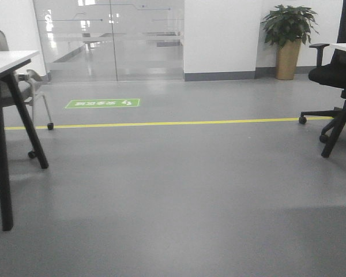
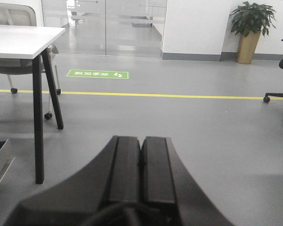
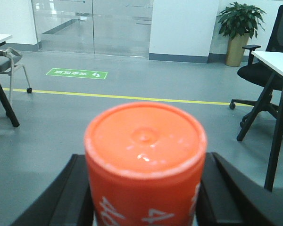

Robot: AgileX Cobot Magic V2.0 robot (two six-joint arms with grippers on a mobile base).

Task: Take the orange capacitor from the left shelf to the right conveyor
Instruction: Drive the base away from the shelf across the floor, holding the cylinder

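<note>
In the right wrist view the orange capacitor [image 3: 145, 160], an orange cylinder with white print on its side and a flat top, sits between the black fingers [image 3: 75, 193] of my right gripper [image 3: 145, 188], which is shut on it and holds it above the grey floor. In the left wrist view my left gripper [image 2: 141, 155] is shut and empty, its two black pads pressed together over the floor. The left shelf and the right conveyor are out of view. Neither gripper shows in the front view.
A white table with black legs [image 1: 6, 133] and a wheeled chair [image 1: 40, 98] stand at the left. A black office chair [image 1: 334, 75] and a table [image 3: 273, 70] stand at the right. A yellow floor line [image 1: 173, 123], a green floor sign [image 1: 102, 103], a potted plant [image 1: 288, 40] and glass doors [image 1: 109, 34] lie ahead.
</note>
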